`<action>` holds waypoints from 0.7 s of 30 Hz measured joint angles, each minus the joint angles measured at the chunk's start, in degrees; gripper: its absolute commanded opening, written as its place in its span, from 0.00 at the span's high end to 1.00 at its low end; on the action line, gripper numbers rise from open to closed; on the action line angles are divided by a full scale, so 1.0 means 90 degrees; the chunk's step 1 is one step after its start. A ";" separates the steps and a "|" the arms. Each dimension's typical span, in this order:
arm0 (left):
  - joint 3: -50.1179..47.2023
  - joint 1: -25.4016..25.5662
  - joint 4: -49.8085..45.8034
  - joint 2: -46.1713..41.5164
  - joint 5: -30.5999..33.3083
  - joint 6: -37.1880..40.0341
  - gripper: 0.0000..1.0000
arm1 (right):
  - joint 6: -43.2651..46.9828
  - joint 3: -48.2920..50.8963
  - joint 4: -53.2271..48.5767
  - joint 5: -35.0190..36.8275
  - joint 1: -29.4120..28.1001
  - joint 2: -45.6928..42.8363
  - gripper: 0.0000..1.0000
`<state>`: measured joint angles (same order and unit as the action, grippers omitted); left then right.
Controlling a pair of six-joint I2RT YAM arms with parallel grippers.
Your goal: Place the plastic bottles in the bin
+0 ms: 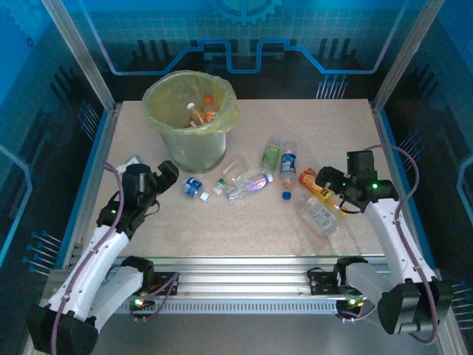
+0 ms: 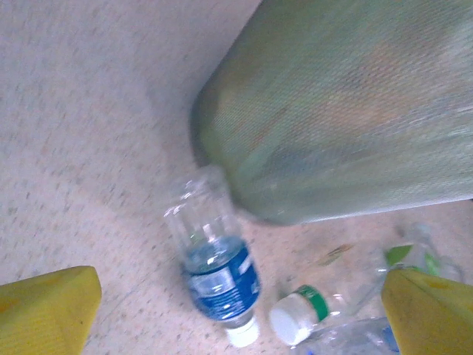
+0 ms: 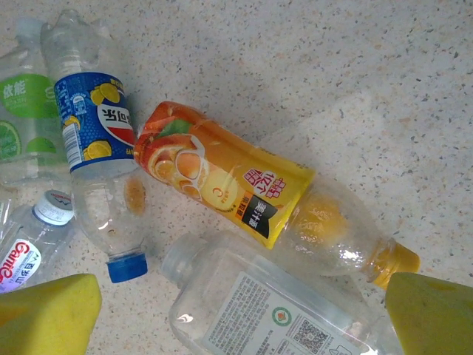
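Nearest me, both arms reach out from the table's near edge. Both grippers stand wide open, with nothing between their yellow pads (image 2: 44,310).

The left gripper (image 1: 167,174) hangs high over a small clear plastic bottle with a blue label and white cap (image 2: 219,275). It lies on its side just ahead of the fingers, cap away from the bin. To pick it well, I'd say the jaws should drop squarely across the labelled belly rather than the slick neck. They should close gently so the thin wall doesn't squirt out. A green-banded, white-capped bottle (image 2: 299,316) lies just beside it and is best left out of the pinch.

The right gripper (image 1: 330,180) hovers over a clear bottle with an orange-and-yellow label (image 3: 222,185), which lies slantwise between the pads. It appears to touch a square clear bottle with a white label (image 3: 259,310).

Farther off stands the round pale green plastic bin (image 1: 194,144), lined with a yellow-green bag. It sits just behind the blue-labelled bottle, with a few bottles (image 1: 201,112) already inside.
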<state>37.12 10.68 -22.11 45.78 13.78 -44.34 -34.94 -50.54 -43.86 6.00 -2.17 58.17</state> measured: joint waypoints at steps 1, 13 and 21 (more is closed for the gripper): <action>-0.0126 -0.0073 0.0022 0.0095 -0.0092 -0.0090 0.01 | 0.0000 -0.0017 0.0002 -0.0002 -0.0010 0.0032 0.00; -0.0510 -0.1052 0.1445 0.1790 -0.1574 -0.0461 0.01 | -0.0002 -0.0112 0.0007 0.0002 -0.0124 0.0172 0.00; -0.0515 -0.1409 0.2489 0.2773 -0.2227 -0.0639 0.01 | -0.0002 -0.0148 0.0005 0.0002 -0.0148 0.0238 0.00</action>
<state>32.49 -2.00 0.30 70.74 -6.26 -50.09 -34.96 -51.88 -43.81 6.02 -3.51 60.31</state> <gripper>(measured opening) 0.986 0.997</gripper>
